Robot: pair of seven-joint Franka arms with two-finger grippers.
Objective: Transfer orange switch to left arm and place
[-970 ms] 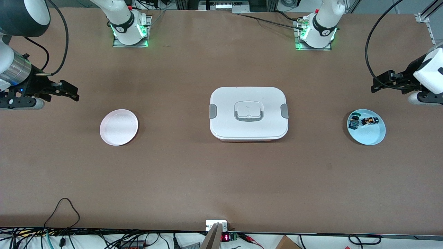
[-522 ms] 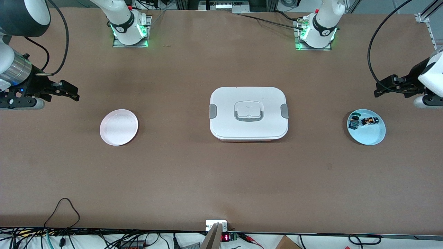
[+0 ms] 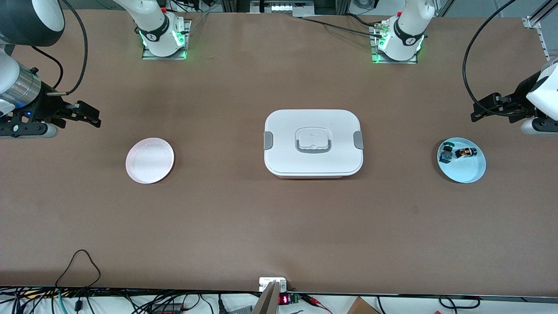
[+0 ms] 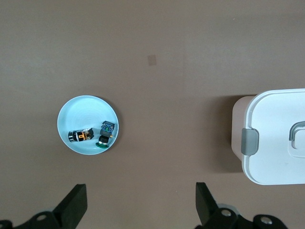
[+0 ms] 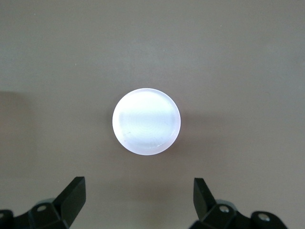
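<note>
Your landmark is the box [image 3: 313, 143], white lid, grey side clips, sitting mid-table.

Toward the right arm's end of the table from the box: your right gripper [image 3: 89, 116] hangs in the air, up over bare table [image 3: 279, 226] near the pink plate [image 3: 150, 160]. Fingers spread wide, nothing between them; the right wrist view shows both black fingertips [image 5: 74, 193] apart, with the pink plate lying on the table below the gap. That plate holds nothing and sits well apart from the box, level with it.

The box itself: lid on, recessed grey-rimmed handle on top, reddish base edge showing at the side nearer the front camera. Neither arm touches it.

Toward the left arm's end from the box: the blue plate [image 3: 461, 165], well apart from the box. In it you have the orange switch [image 3: 464, 152] lying on its side, and just beside it, on the box side, the green-and-blue switch [image 3: 445, 152]. Both sit in the part of the plate farther from the front camera.

Your left gripper [image 3: 479, 111] is up over bare table, near the blue plate. Fingers stand wide apart and hold nothing.
</note>
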